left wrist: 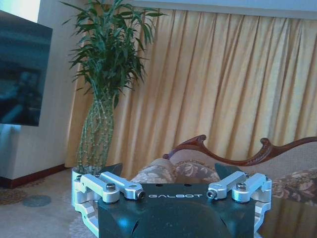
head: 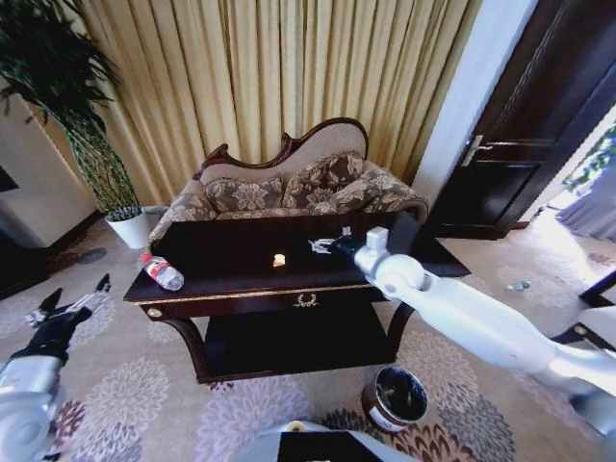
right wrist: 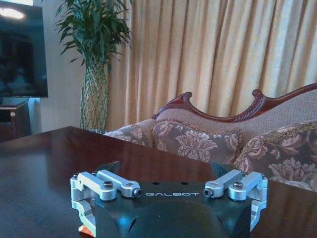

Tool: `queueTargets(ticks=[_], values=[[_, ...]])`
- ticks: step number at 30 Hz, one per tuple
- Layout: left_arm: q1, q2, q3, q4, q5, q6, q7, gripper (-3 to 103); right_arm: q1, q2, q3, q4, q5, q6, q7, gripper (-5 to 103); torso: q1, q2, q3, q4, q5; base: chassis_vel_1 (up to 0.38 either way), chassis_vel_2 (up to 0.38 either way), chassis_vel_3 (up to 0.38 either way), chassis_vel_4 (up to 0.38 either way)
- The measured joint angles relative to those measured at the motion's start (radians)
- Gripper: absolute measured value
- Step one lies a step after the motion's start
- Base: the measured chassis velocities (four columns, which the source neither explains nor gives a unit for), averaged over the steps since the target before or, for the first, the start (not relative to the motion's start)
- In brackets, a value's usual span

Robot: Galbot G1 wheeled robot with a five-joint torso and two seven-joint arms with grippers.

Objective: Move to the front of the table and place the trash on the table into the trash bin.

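The dark glossy table (head: 241, 289) with gold trim stands in the middle of the head view. A clear bottle (head: 162, 272) with a red cap lies near its left end. A yellowish scrap (head: 279, 260) sits mid-table. My right gripper (head: 339, 244) reaches low over the tabletop to the right of the yellowish scrap; in the right wrist view the right gripper (right wrist: 165, 169) is open over the dark table (right wrist: 49, 168). My left gripper (head: 75, 300) hangs open left of the table, and the left gripper (left wrist: 168, 171) holds nothing. The round trash bin (head: 397, 397) stands on the carpet by the table's front right.
A carved patterned sofa (head: 289, 188) sits right behind the table. A potted plant in a white pot (head: 130, 227) stands at the back left, and a dark door (head: 539, 115) at the right. The table has a lower shelf (head: 289, 337).
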Motion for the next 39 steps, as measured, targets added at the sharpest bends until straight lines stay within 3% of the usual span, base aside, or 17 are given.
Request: queueTargets(ticks=[8,18,28,35,39], values=[[0.001,-0.011,-0.008,0.019,0.018,-0.011,0.026,100,0.054,0.091,-0.086,-0.021,0.027,-0.073,0.095,100,0.0,0.0,0.0,-0.0001,0.0,0.0,0.0,0.0,0.0],[-0.012,0.002,0.01,0.014,0.03,-0.01,0.02,100,0.024,0.215,-0.097,-0.001,0.149,-0.173,0.305,100,0.0,0.0,0.0,0.0,0.0,0.0,0.0,0.0,0.0],[-0.008,-0.002,0.01,0.013,0.03,-0.012,0.02,100,0.005,0.258,-0.074,-0.041,0.174,-0.22,0.371,100,0.0,0.0,0.0,-0.0002,0.0002,0.0,0.0,0.0,0.0],[-0.009,0.008,0.009,0.028,0.028,-0.02,0.019,100,0.005,0.261,-0.069,-0.101,0.13,-0.225,0.352,101,0.0,0.0,0.0,-0.0002,0.0001,0.0,0.0,0.0,0.0],[-0.008,0.011,0.011,0.032,0.027,-0.026,0.019,100,-0.02,0.251,-0.063,-0.101,0.122,-0.226,0.351,94,0.0,0.0,0.0,-0.0003,0.0002,0.0,0.0,0.0,0.0]])
